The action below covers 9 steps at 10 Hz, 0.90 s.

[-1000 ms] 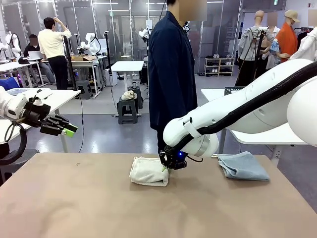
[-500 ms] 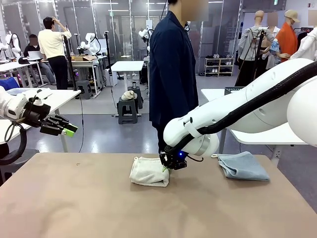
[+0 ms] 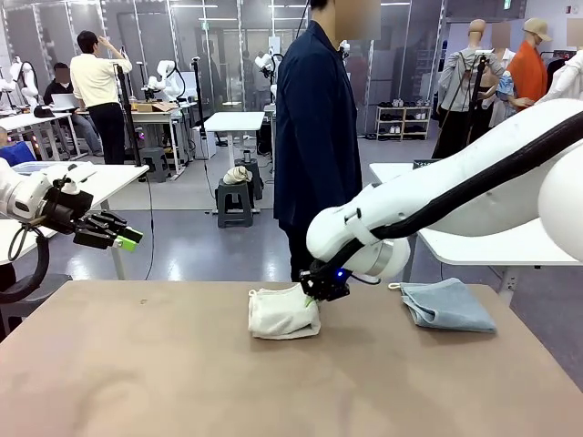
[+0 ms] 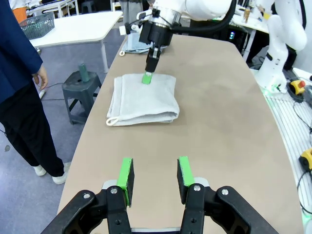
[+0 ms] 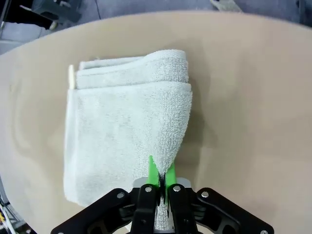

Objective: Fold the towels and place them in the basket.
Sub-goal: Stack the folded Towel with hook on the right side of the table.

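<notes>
A cream towel (image 3: 282, 314) lies folded at the middle of the tan table (image 3: 164, 382). My right gripper (image 3: 314, 289) is shut on its right edge and lifts that edge slightly. The right wrist view shows the towel (image 5: 126, 122) pinched between the green pads (image 5: 153, 173). A grey-blue towel (image 3: 446, 305) lies folded at the table's right. My left gripper (image 3: 127, 238) hovers half open above the table's left side, nothing between its fingers (image 4: 126, 176). In its view the cream towel (image 4: 144, 97) and the right gripper (image 4: 147, 78) lie ahead. The basket (image 4: 36, 24) sits on a white side table.
A person in a dark blue coat (image 3: 314, 137) stands at the far side, behind the cream towel. A white table (image 3: 474, 246) stands behind the right arm. A stool (image 4: 83, 83) stands on the floor off the far edge.
My right gripper has shifted a little right and up, pulling the cream towel's edge with it; the towel has slid slightly right. The left arm has not moved.
</notes>
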Each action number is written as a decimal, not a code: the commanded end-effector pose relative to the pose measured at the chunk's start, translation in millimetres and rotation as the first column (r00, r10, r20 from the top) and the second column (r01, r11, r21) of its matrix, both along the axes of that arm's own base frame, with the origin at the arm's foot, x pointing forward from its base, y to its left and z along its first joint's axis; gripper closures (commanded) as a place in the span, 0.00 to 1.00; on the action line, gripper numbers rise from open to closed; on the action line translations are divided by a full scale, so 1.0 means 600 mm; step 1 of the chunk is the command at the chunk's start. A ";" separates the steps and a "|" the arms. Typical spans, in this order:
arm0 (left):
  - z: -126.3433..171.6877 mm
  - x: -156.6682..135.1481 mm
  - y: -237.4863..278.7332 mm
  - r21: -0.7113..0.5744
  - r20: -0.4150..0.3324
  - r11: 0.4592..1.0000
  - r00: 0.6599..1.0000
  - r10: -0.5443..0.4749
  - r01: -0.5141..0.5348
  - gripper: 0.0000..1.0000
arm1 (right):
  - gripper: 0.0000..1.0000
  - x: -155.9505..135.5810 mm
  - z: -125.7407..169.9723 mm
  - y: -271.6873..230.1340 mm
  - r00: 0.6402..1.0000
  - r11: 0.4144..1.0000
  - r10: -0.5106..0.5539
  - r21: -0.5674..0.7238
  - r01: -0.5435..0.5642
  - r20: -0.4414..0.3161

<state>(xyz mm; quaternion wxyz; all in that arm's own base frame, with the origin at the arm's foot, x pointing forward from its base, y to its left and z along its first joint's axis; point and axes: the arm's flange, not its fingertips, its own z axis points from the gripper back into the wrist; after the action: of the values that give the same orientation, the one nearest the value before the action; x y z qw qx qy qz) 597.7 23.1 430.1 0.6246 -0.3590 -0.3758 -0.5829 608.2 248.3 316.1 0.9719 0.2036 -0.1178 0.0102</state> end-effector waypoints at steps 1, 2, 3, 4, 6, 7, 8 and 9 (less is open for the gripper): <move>0.002 -0.002 -0.002 0.007 0.002 1.000 1.000 -0.009 0.009 0.52 | 0.95 0.001 0.050 -0.079 0.995 0.996 0.092 -0.006 -0.092 0.042; 0.002 -0.002 -0.002 0.007 0.002 1.000 1.000 -0.009 0.009 0.52 | 0.95 0.004 0.074 -0.114 0.993 0.994 0.108 -0.004 -0.108 0.046; 0.002 -0.002 -0.002 0.007 0.002 1.000 1.000 -0.009 0.009 0.52 | 0.95 0.005 0.096 -0.151 0.991 0.993 0.114 -0.025 -0.112 0.073; 0.002 -0.002 -0.002 0.007 0.002 1.000 1.000 -0.009 0.009 0.52 | 0.95 0.007 0.118 -0.189 0.983 0.992 0.128 -0.036 -0.125 0.130; 0.002 -0.002 -0.002 0.007 0.002 1.000 1.000 -0.009 0.009 0.52 | 0.95 0.017 0.161 -0.259 0.972 0.986 0.161 -0.060 -0.152 0.169; 0.002 -0.002 -0.002 0.007 0.002 1.000 1.000 -0.009 0.009 0.52 | 0.95 0.030 0.175 -0.287 0.969 0.985 0.165 -0.082 -0.152 0.183; 0.002 -0.002 -0.002 0.007 0.002 1.000 1.000 -0.009 0.009 0.52 | 0.95 0.044 0.185 -0.315 0.970 0.986 0.158 -0.084 -0.145 0.182; 0.002 -0.002 -0.002 0.007 0.002 1.000 1.000 -0.009 0.009 0.52 | 0.95 0.051 0.199 -0.341 0.973 0.986 0.157 -0.081 -0.145 0.170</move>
<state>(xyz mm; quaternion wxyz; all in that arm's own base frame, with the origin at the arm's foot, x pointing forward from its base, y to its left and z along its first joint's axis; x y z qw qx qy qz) 597.7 23.3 430.1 0.6248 -0.3589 -0.3758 -0.5828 634.5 51.8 432.9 0.9632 0.1608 -0.1930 0.0955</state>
